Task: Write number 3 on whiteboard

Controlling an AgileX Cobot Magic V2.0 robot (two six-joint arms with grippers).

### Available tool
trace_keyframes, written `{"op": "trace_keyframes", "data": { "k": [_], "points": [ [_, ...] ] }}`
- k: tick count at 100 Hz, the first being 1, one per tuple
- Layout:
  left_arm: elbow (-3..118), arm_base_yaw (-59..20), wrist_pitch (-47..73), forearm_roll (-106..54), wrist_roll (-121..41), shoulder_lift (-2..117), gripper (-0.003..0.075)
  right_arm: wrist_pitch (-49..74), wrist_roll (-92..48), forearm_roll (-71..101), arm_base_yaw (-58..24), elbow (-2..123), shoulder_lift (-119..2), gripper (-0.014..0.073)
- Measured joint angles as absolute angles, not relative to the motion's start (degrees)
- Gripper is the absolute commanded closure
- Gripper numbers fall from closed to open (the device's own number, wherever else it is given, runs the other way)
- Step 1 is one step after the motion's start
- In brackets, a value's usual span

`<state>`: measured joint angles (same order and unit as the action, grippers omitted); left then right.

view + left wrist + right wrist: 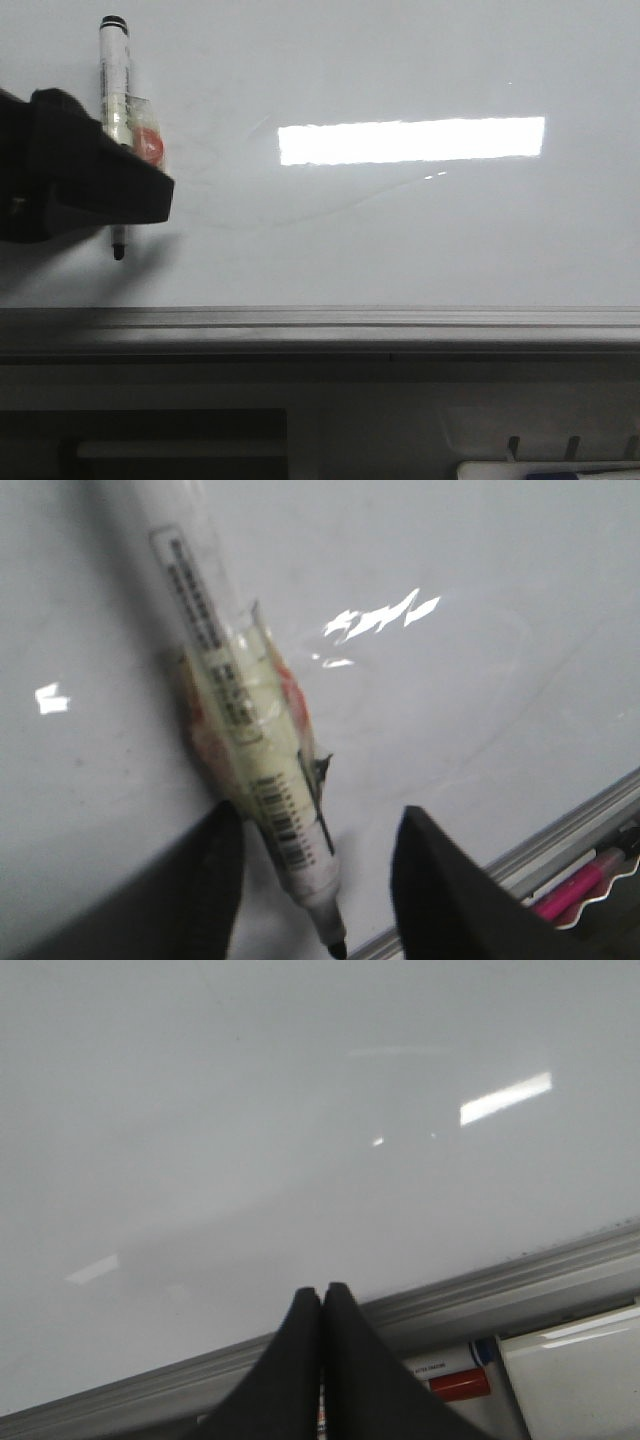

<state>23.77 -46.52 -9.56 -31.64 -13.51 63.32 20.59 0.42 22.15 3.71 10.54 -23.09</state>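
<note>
Glossy white grey-rimmed whiteboard (400,240) bare, number 3 not yet drawn | black-tipped white marker (116,90) between left gripper's open fingers | right gripper (322,1305) closed, empty | steady, light tip pressure advised.

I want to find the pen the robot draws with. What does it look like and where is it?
Look at the big whiteboard with the bright rectangle of light. At its left side the black left gripper is open around the marker with its black tip down. It is a thin white pen with small print, wrapped in crinkly clear tape with an orange patch.
</note>
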Motion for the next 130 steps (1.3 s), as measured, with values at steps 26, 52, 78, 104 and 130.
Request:
{"op": "trace_keyframes", "data": {
  "k": [26,52,78,104,130],
  "points": [
    [23.77,-46.52,-7.34,-32.84,-13.51,63.63,0.0741,22.18,0.32,22.15,3.63,11.15,-23.09,0.0654],
    [23.77,-46.52,-5.34,-28.99,-13.51,63.39,0.0741,24.57,-5.99,22.15,-2.99,15.01,-23.09,0.0654],
    [23.77,-46.52,-1.13,-14.83,-13.51,58.6,0.0741,25.96,-15.33,22.15,-18.47,21.46,-23.09,0.0548],
    [23.67,-46.52,0.85,2.29,-13.61,54.65,0.0741,25.84,-24.32,22.15,-31.5,24.08,-23.75,0.0264],
    [23.67,-52.09,1.65,17.41,-13.61,53.88,0.0741,24.17,-28.51,22.15,-39.26,24.08,-29.11,0.0263]
  ]
}}
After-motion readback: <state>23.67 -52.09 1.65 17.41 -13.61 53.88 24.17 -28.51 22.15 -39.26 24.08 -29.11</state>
